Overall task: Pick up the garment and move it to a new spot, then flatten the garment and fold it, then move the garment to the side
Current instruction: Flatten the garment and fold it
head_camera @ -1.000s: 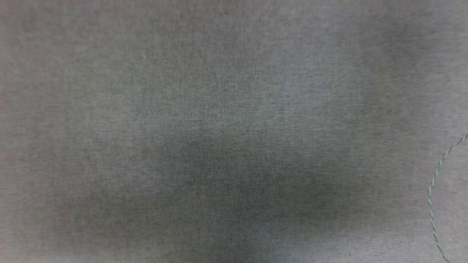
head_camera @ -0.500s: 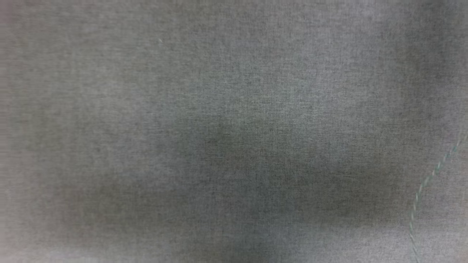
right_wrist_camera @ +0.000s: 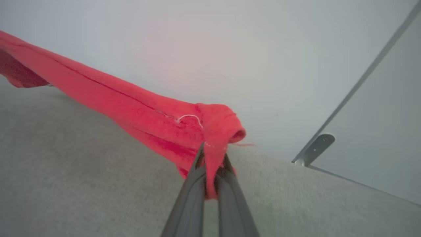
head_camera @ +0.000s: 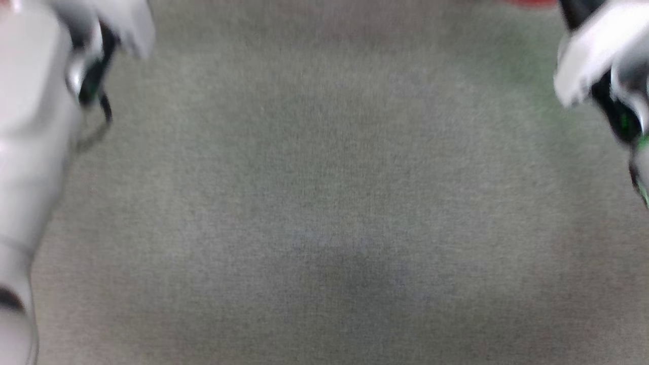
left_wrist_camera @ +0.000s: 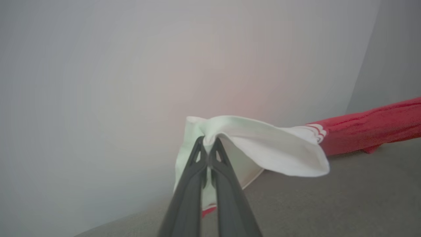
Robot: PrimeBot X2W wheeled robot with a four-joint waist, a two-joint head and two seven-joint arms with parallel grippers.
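At the far left of the head view the pale left forearm (head_camera: pixel 30 152) runs up the edge of the frame, blurred, above the grey cloth-covered desk (head_camera: pixel 324 203). In the left wrist view the left pincer (left_wrist_camera: pixel 208 144) is clamped tight on the garment (left_wrist_camera: pixel 368 128). Its two dark fingers (left_wrist_camera: pixel 189 184) are pressed together on a fold of the white sleeve end (left_wrist_camera: pixel 263 144). That sleeve end is lifted off the desk and droops to either side of the fingertips, and thin red stripes show where the white meets the red body. From there the red cloth stretches away to the right in a bunched, rope-like band, held above the grey surface, with a plain pale wall (left_wrist_camera: pixel 131 65) behind it.

A thin red smear at the top edge of the head view (head_camera: pixel 527 2) is probably the same cloth, though the blur makes it hard to be sure.

In the right wrist view the red band comes in from the upper left and ends at the right pincer (right_wrist_camera: pixel 212 149). This pincer is likewise closed, nipping a gathered red edge that hangs down between its fingers, and a loose white thread (right_wrist_camera: pixel 189 117) curls on the cloth just above the grip. To the right of it a small metal bracket (right_wrist_camera: pixel 314 148) sits at the foot of the wall. The right forearm (head_camera: pixel 593 56) shows blurred at the head view's upper right corner.
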